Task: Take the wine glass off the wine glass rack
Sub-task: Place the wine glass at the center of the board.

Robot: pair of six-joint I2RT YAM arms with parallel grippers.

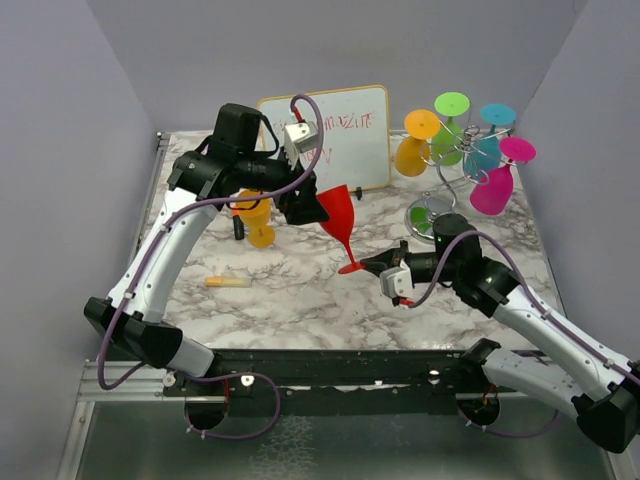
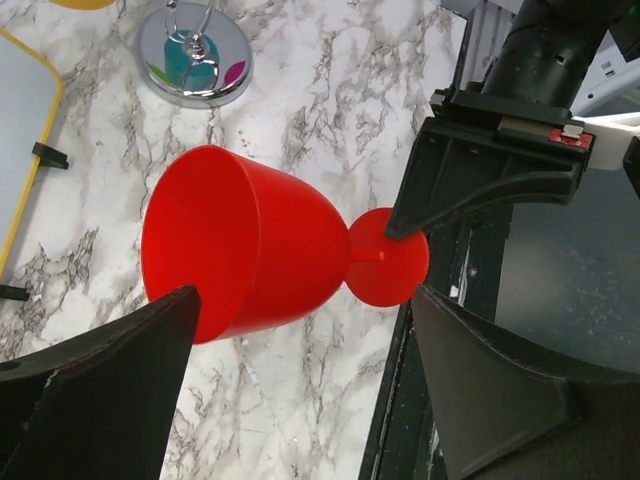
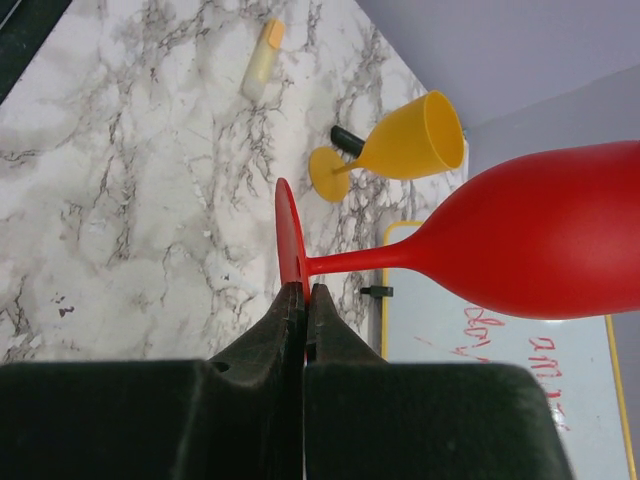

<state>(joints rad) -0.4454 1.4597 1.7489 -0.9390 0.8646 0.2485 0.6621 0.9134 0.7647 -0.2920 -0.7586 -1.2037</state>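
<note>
A red wine glass (image 1: 338,215) hangs tilted over the table, off the wine glass rack (image 1: 452,160), which stands at the back right with several coloured glasses on it. My right gripper (image 1: 372,266) is shut on the edge of the glass's round foot (image 3: 290,240), its fingertips (image 3: 292,300) pinching the disc. My left gripper (image 1: 303,204) is open beside the bowl. In the left wrist view the red wine glass (image 2: 250,245) lies between the wide-spread fingers (image 2: 150,340), one near the rim and one near the foot.
A yellow glass (image 1: 257,222) stands on the marble table (image 1: 300,300) by the left arm. A yellow highlighter (image 1: 228,283) lies in front of it. A whiteboard (image 1: 340,130) leans at the back. The rack's shiny base (image 2: 195,60) sits behind the red glass.
</note>
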